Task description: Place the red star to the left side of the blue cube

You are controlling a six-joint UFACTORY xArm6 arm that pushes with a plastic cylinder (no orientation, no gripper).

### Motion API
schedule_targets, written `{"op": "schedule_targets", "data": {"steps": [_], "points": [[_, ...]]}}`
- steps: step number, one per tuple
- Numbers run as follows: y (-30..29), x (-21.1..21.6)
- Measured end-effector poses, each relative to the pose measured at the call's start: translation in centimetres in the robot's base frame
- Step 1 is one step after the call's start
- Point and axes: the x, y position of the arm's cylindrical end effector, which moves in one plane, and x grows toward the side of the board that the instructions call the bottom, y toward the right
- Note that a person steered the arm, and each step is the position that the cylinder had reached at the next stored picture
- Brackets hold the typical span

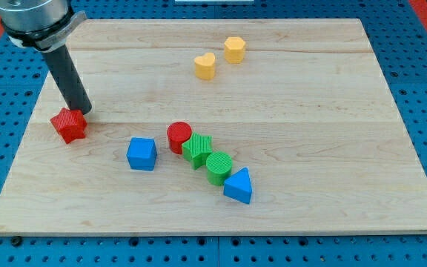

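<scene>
Red star (69, 124) lies on a pale wooden board (288, 89), toward the view's left edge, about mid-height. My tip (82, 113) sits at the star's upper-right corner, touching or just about touching it; exact contact can't be told. The rod rises from the tip up and toward the view's left, into a grey mount at the top-left corner. No jaws on this arm, just the plain rod, so nothing to open or close.

No containers on the board; all blocks lie loose on the wood.

Blue cube (141, 153) is to the view's right of the tip and lower, near but apart from the star. So the star is on the cube's left side, a bit higher in the view.

Further right of the tip, a diagonal chain of touching blocks runs down-right: red cylinder (179, 136), green star (197, 150), green cylinder (219, 167), blue triangle (239, 185).

Well to the right of the tip and higher, near the board's top: yellow heart (205, 65) and, just beside it, yellow hexagon (234, 50), apart from each other.

Board rests on a blue perforated surface (421, 67).
</scene>
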Motion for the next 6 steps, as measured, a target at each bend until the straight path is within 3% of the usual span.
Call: {"op": "schedule_targets", "data": {"steps": [1,2,3,4,6], "points": [[-2.8,4.0],[-3.6,4.3],[-8.6,4.1],[-9.2,7.3],[-2.7,9.5]]}}
